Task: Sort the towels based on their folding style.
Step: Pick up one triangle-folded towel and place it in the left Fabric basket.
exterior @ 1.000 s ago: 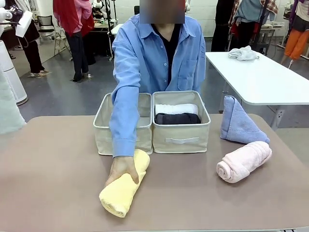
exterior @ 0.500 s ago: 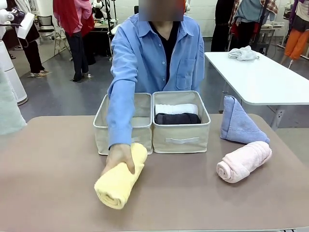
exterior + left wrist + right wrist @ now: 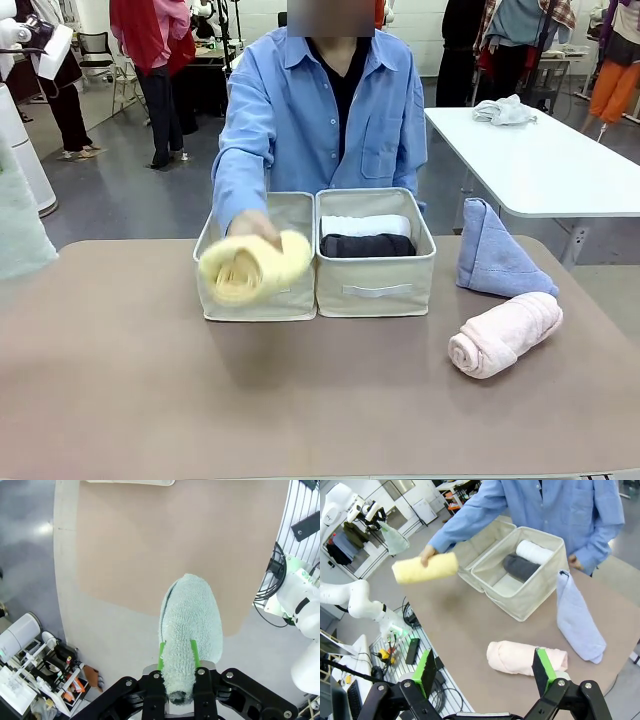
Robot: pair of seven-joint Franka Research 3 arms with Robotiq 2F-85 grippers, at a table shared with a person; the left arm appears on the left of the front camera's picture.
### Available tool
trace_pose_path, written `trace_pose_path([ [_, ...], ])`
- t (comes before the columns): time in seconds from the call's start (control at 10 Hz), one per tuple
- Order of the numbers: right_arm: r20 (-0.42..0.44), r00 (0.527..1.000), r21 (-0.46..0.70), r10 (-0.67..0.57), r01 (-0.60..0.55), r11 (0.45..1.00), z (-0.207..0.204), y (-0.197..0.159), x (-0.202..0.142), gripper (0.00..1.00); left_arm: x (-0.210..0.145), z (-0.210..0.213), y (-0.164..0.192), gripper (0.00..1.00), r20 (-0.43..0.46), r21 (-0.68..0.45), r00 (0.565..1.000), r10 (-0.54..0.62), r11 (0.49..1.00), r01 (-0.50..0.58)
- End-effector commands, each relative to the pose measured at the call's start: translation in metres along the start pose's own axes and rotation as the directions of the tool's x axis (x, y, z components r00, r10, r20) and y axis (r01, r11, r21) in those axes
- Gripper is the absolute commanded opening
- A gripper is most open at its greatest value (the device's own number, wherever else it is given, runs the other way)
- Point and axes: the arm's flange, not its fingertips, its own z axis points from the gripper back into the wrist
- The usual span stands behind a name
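Over the table, a hand is holding the yellow roll, probably best dropped in the right bin beside the white roll, while the left gripper is clamping the grey-green towel and the right gripper is hanging wide open clear of the pink roll.

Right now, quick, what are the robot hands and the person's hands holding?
Left gripper: closed on the pale grey-green towel.
Right gripper: open, empty.
Person's raised hand: holds the yellow towel.
Person's other hand: empty.
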Motion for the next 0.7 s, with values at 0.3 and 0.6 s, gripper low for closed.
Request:
trace_pose_path([
  [0.3, 0.011, 1.000, 0.013, 0.009, -0.010, 1.000, -0.001, 0.001, -0.001, 1.00, 0.002, 0.006, 0.004, 0.17, 0.007, 0.031, 1.000, 0.006, 0.999, -0.006],
  [0.6, 0.011, 1.000, 0.013, 0.009, -0.010, 1.000, -0.001, 0.001, -0.001, 1.00, 0.025, 0.016, 0.015, 0.17, 0.012, 0.054, 0.999, -0.048, 0.997, 0.047],
])
